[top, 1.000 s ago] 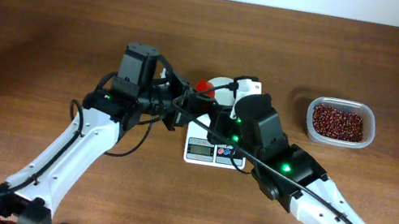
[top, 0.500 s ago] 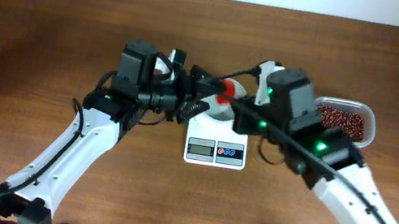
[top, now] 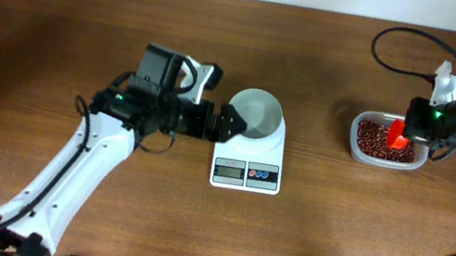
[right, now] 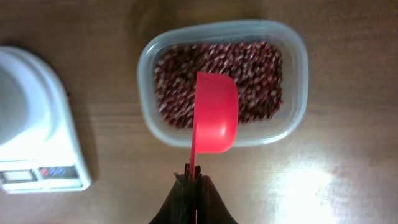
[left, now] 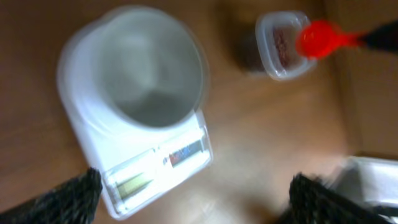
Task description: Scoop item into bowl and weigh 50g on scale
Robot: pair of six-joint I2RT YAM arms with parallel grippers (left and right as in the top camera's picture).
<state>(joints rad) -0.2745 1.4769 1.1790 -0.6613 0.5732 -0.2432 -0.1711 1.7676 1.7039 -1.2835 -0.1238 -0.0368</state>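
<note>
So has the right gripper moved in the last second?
Yes. The right gripper swung rightward, from over the scale to above the bean tub, holding the red scoop.

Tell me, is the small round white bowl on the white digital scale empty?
Empty: the white bowl shows only bare white inside in overhead and left wrist views.

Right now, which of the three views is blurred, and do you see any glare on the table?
Left wrist view: strongly blurred, so the bowl has smeared edges and the display of the scale cannot be read. Right wrist view: sharp on the red scoop and beans, with a pale glare patch on the table. Overhead view: sharp, evenly lit, no strong glare.
</note>
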